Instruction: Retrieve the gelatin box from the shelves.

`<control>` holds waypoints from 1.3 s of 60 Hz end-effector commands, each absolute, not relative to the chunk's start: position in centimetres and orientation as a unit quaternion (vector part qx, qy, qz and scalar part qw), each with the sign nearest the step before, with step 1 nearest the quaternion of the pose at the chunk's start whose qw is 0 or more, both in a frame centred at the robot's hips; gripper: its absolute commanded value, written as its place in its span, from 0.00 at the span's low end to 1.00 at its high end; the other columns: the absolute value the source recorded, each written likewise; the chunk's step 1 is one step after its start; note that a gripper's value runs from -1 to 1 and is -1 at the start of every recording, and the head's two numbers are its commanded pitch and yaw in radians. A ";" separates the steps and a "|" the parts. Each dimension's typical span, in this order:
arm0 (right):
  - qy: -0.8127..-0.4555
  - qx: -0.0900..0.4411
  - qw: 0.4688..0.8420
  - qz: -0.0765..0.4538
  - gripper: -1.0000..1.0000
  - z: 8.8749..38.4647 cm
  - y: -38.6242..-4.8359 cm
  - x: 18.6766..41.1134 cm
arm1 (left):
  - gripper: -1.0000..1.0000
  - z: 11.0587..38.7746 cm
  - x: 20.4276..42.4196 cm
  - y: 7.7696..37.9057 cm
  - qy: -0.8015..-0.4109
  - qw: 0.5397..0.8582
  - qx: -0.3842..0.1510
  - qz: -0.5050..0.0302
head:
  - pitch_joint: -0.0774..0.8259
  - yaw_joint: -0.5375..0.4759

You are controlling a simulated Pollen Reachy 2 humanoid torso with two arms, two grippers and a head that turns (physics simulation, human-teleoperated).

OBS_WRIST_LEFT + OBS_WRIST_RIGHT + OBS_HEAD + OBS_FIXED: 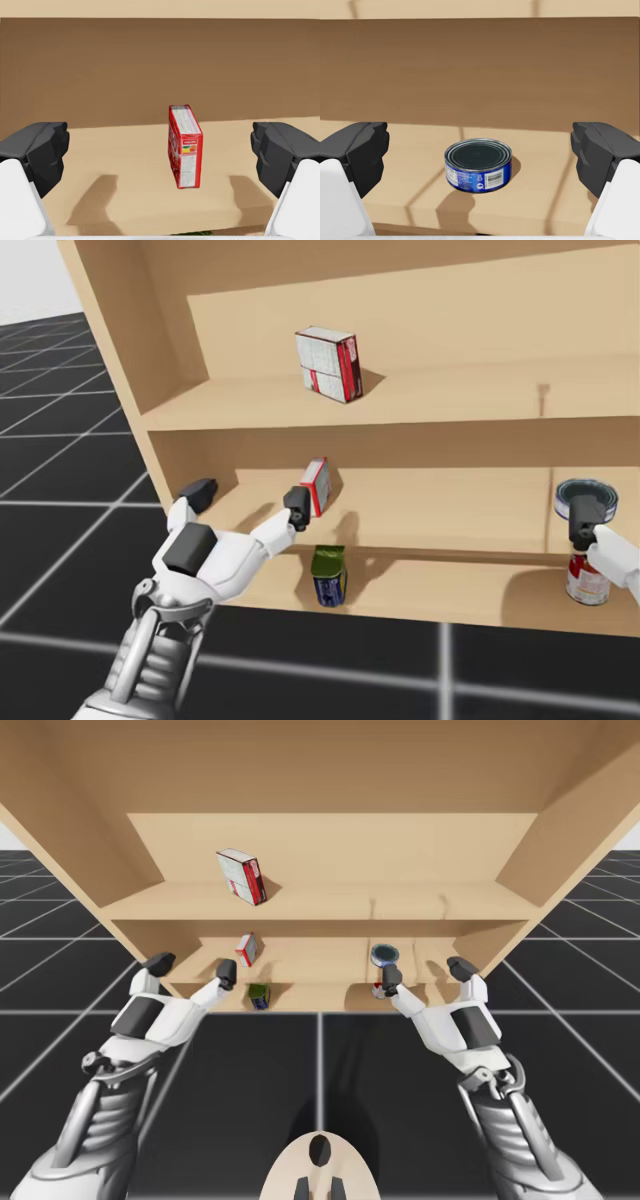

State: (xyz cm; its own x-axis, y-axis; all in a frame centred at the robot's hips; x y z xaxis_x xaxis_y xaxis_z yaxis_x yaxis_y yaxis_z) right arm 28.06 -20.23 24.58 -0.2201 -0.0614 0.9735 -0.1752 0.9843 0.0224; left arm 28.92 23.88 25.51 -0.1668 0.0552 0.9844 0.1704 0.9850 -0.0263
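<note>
Small red gelatin box [185, 146] stands on end on middle shelf [125, 150], ahead of left gripper [193, 966]; jaws wide, empty. Likely light, stiff cardboard: pinch broad faces. Right gripper [425, 972] likewise spread.

My right gripper [608, 548] runs off the head view's edge at 4 o'clock, so one finger is cut away. It also covers the top of the red and white can [588, 585]. In the high view, a finger [391, 978] hides perhaps half of that can.
</note>
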 end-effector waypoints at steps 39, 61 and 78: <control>-0.769 0.092 0.632 0.020 0.00 24.0 -20.3 28.7 | 0.00 23.7 38.9 18.1 -0.671 0.738 -0.074 -0.004 | 0.54 0.81; -0.770 0.093 0.631 0.018 0.00 24.0 -20.6 28.7 | 1.00 22.4 40.0 17.3 -0.655 0.753 -0.069 -0.002 | 0.55 0.81; -0.770 0.094 0.631 0.017 0.00 24.1 -20.7 28.7 | 1.00 25.0 38.9 17.7 -0.692 0.716 -0.088 -0.009 | 0.55 0.80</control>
State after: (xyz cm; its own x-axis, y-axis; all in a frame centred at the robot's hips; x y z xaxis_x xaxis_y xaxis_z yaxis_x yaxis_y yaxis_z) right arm 28.79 -20.97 24.19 -0.1901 -0.1023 0.9764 -0.1643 0.9838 0.0711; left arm 39.69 18.76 23.60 0.0961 0.0632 0.9934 0.0939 0.9930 -0.0722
